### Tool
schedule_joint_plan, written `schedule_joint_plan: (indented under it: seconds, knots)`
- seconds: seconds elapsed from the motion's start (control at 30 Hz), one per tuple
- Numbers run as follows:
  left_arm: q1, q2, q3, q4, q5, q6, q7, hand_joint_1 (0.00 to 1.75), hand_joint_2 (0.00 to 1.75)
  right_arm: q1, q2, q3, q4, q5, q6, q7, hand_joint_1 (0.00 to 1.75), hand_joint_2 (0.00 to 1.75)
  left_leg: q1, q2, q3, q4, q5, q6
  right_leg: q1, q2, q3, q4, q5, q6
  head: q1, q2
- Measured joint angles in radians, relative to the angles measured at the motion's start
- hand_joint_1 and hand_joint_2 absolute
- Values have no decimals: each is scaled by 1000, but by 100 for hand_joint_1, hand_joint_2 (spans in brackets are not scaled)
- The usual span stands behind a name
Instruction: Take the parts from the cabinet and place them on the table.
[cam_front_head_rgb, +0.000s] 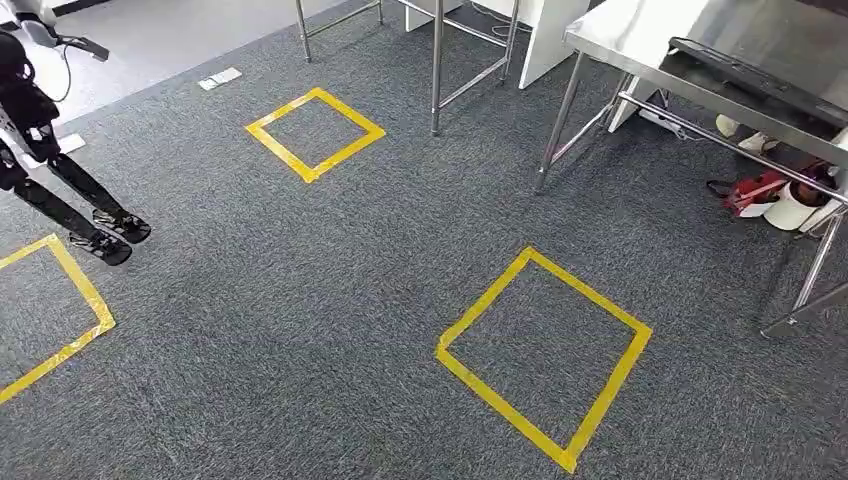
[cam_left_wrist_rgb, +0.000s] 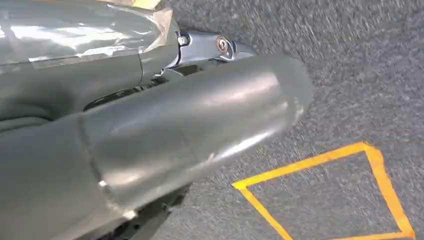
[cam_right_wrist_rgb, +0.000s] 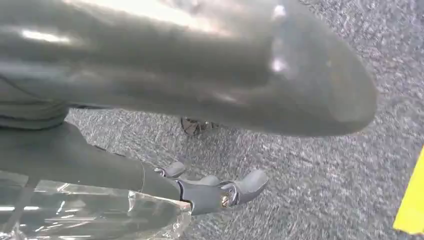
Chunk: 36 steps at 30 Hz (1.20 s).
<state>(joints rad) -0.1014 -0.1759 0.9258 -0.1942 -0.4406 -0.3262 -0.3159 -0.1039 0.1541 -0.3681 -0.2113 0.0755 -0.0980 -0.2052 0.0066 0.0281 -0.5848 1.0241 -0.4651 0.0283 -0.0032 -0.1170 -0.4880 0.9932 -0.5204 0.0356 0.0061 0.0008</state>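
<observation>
The carpet (cam_front_head_rgb: 300, 300) was dark grey with a fine speckle. Yellow tape squares (cam_front_head_rgb: 545, 355) marked it. The far right bench (cam_front_head_rgb: 640, 45) was shiny silver steel, with a red thing (cam_front_head_rgb: 755, 190) beneath it. The left hand (cam_left_wrist_rgb: 190, 125) was glossy grey, as was the right hand (cam_right_wrist_rgb: 210, 190).

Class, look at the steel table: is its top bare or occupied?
Occupied: a dark flat object appears to lie on the steel table, near its front edge.
</observation>
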Motion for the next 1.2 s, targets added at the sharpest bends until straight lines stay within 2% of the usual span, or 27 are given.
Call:
schedule_joint_plan:
  seconds: [0.03,0.07,0.17,0.2,0.23,0.3,0.33,0.37,0.4,0.47,0.5,0.53,0.57,0.6,0.67,0.7,0.73,0.8,0.83,0.87,0.9,0.93,1.0,1.03,1.1,1.17,1.2]
  knots:
    - [1,-1,0,0,0,0,0,0,0,-1,0,0,0,2,0,0,0,0,4,-8,2,-4,6,9,-8,40,-10,17,-13,4,2,0]
    - [0,0,0,0,0,0,0,0,0,0,0,0,0,4,-1,0,0,0,4,-16,-1,-4,9,18,-11,81,-32,68,-46,-3,4,0]
    - [-4,0,0,0,0,1,0,0,0,8,2,1,1,6,-3,2,0,0,0,-55,-7,-4,11,25,-9,110,-146,298,-135,-13,7,0]
    - [-2,0,0,0,0,1,0,0,0,9,2,1,1,6,-4,2,0,0,-4,-69,-7,-4,12,26,-8,113,-165,330,-136,-8,6,0]
    - [1,0,0,0,0,1,0,0,0,9,2,1,1,6,-4,3,0,0,-6,-82,-7,-4,13,26,-8,114,-159,311,-119,-3,6,0]
    - [2,0,0,0,0,1,0,0,0,8,1,1,1,5,-4,3,0,0,-8,-111,-4,-4,14,25,-6,132,-88,147,-39,6,6,0]
    - [2,-1,0,0,0,0,0,0,0,8,0,1,1,4,-5,3,0,0,-6,-122,-4,-4,15,23,-6,168,-51,63,-6,5,7,0]
    - [1,-4,0,1,0,0,0,0,0,9,-2,1,2,2,-6,5,0,0,-8,-131,-7,-1,16,20,-5,218,-36,13,8,-2,7,0]
    - [0,-4,0,1,-1,0,0,0,0,9,-1,1,2,1,-6,6,0,0,-11,-143,-8,-1,16,16,-2,198,-39,10,13,-11,5,0]
    - [2,-8,-2,1,-9,-2,0,0,0,10,-1,1,2,-1,-8,7,0,0,-7,-161,-11,-6,22,3,7,180,-34,12,14,-21,6,0]
    - [6,-7,-2,1,-9,-2,1,0,0,10,0,1,2,-3,-9,7,0,0,-8,-173,-17,-7,25,-4,3,169,-28,4,20,-28,6,0]
    - [7,-7,-3,1,-10,-2,1,0,0,10,0,1,2,-4,-9,6,0,0,-5,-141,-21,8,16,-3,-18,156,-22,-5,28,-38,3,0]
    - [7,-7,-5,1,-10,-2,1,0,0,13,0,1,2,-5,-9,6,0,0,-10,-85,-36,38,-13,-8,-13,145,-21,-8,29,-45,4,0]
    - [5,-7,-5,1,-10,-2,1,0,0,17,0,1,3,-5,-9,5,0,0,-8,-57,-65,103,-56,-15,-10,131,-21,-8,29,-51,0,0]
    - [3,-7,-6,1,-10,-3,1,0,0,27,0,1,3,-7,-7,3,0,0,1,-41,-144,265,-129,-28,-7,96,-21,-8,27,-54,1,0]
    - [5,-8,-6,1,-10,-4,1,0,0,30,0,1,3,-7,-6,3,0,0,6,-38,-166,308,-136,-33,-7,83,-22,-8,26,-54,0,0]
    - [9,-8,-6,1,-10,-4,0,0,0,30,0,1,3,-7,-4,1,0,0,12,-33,-163,303,-120,-38,-7,72,-22,-8,26,-54,1,0]
    - [12,-7,-6,1,-8,2,-2,0,0,29,1,1,3,-3,-1,-2,0,0,24,-16,-92,170,-47,-48,-10,52,-19,-7,22,-49,0,0]
    - [12,-7,-6,1,-7,3,-4,0,0,29,2,1,3,0,-1,-2,0,0,27,17,-35,73,-11,-51,-11,43,-15,-5,18,-42,-1,0]
    - [10,-7,-6,1,-5,3,-6,0,0,29,2,1,3,0,-1,-2,0,0,27,70,0,17,-6,-53,-5,35,-12,-1,13,-35,-1,0]
    - [7,-8,-6,1,-3,5,-6,0,0,29,3,1,3,3,-1,-2,0,0,21,58,1,8,-5,-41,5,26,-22,6,3,-25,1,0]
    - [7,-8,-6,1,0,5,-10,0,0,28,3,1,3,5,-1,-2,0,0,17,45,-1,8,-8,-33,3,16,-16,2,2,-20,10,0]
    - [11,-6,-5,1,2,4,-14,0,0,25,6,2,3,6,-1,-1,0,0,6,21,-4,7,-7,-17,5,-7,-2,-1,0,-9,10,0]
    - [13,-6,-5,1,2,4,-15,0,0,23,8,3,3,7,-1,0,0,0,12,8,1,-2,3,-3,1,0,-6,8,-8,0,9,0]
    - [15,-5,-5,1,4,4,-17,0,0,21,13,5,3,8,-1,0,0,0,11,-9,-4,-3,8,10,-7,88,-45,94,-63,-10,12,0]
    - [13,-5,-5,0,4,3,-17,0,0,25,14,6,5,8,-2,1,0,0,8,-37,-8,-3,10,14,-9,108,-125,259,-134,-19,12,0]
    - [15,-5,-5,1,4,3,-17,0,0,26,14,6,5,8,-2,2,0,0,6,-52,-8,-2,10,14,-8,112,-156,318,-147,-15,13,0]
